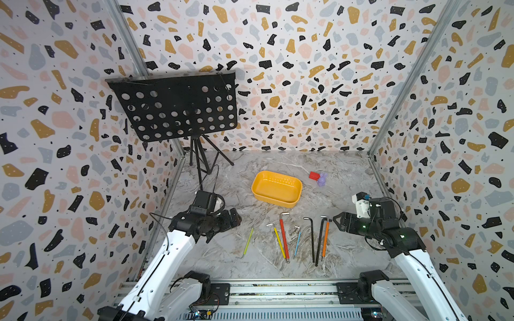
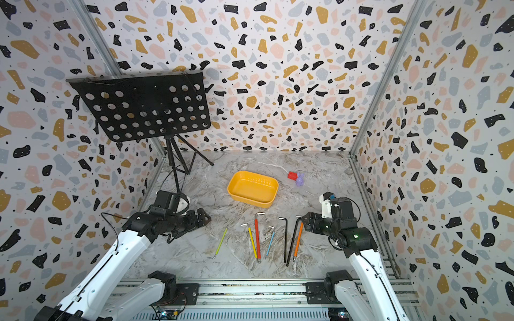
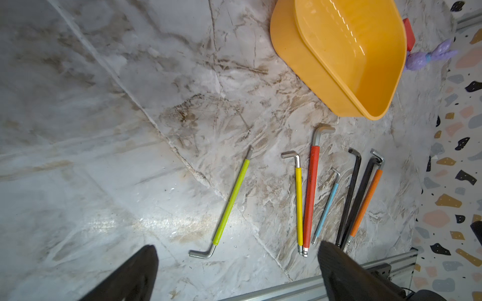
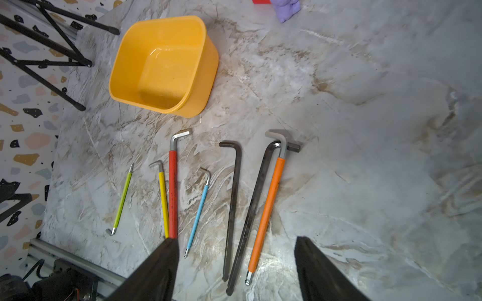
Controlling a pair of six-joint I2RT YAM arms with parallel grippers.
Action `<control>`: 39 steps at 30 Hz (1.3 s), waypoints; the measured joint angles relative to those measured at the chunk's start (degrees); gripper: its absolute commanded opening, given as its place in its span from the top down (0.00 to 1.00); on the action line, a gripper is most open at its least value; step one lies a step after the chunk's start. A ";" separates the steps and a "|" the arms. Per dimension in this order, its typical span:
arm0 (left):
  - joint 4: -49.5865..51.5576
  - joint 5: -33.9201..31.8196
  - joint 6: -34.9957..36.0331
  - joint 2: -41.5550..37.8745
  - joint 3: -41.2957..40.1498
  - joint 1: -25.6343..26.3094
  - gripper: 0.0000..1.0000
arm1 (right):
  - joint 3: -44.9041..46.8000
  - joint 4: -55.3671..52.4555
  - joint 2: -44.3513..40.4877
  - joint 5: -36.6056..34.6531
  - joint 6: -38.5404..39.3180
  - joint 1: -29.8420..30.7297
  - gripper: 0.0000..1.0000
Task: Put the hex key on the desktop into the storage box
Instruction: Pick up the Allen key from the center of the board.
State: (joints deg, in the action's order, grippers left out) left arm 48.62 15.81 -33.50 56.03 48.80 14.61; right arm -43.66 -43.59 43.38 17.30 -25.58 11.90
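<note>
Three walls (image 1: 306, 41) papered in a terrazzo pattern of black, ochre, pink and grey flecks are closing in the marble-veined worktop (image 1: 342, 172), with bare aluminium posts (image 1: 411, 75) running up the two far corners. A black perforated music stand (image 1: 178, 108) is standing on its tripod in the far left corner, its plate tilted, and soft light is glinting in a pale patch on the worktop.

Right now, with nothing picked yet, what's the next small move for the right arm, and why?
Probably lower the right hand onto the orange hex key, mid-sleeve. The storage box is empty, all seven keys lie on the desktop, and that hand is open, close to the orange one's bent end. That end overlaps a black hex key, so mid-sleeve looks cleaner.
</note>
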 measured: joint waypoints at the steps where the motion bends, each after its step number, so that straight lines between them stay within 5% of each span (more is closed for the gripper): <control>1: -0.02 0.15 0.24 0.61 0.09 0.42 0.00 | 0.00 -0.13 0.44 -0.09 -0.50 0.90 0.28; 20: 0.52 0.44 6.19 5.22 0.24 2.82 0.00 | 0.00 7.67 20.39 -12.70 -10.03 25.46 0.39; 28: 0.15 -1.97 9.35 6.49 2.93 2.82 0.00 | -9.92 12.09 34.60 -18.91 -11.54 36.48 0.39; 39: 0.17 -4.81 10.10 5.97 2.93 2.82 0.00 | -13.38 17.51 46.40 -21.97 -13.00 42.49 0.41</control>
State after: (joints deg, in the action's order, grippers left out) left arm 48.80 11.00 -23.40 62.00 51.72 17.43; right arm -57.04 -26.09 89.78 -4.67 -38.59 54.39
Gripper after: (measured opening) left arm 0.997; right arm 0.593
